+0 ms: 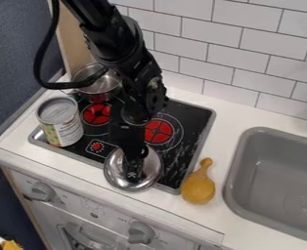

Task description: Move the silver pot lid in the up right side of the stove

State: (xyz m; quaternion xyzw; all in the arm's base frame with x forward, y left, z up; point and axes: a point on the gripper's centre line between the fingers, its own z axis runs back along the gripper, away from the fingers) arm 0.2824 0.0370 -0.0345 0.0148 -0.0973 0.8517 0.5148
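silver pot lid (117, 177) under the black claw (133, 177), near the stove's front edge

Pincer (134, 171) at the silver lid (117, 177) — front of the stove (190, 117).

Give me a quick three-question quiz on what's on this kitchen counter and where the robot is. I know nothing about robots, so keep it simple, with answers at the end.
1. What is the robot's gripper hanging over?
A) the can
B) the silver lid
C) the tiled wall

2. True or false: the metal pot at the back of the stove has no lid on it.

3. Fill in the blank: the yellow toy drumstick lies on the counter between the stove and the ____.

Key: 1. B; 2. true; 3. sink
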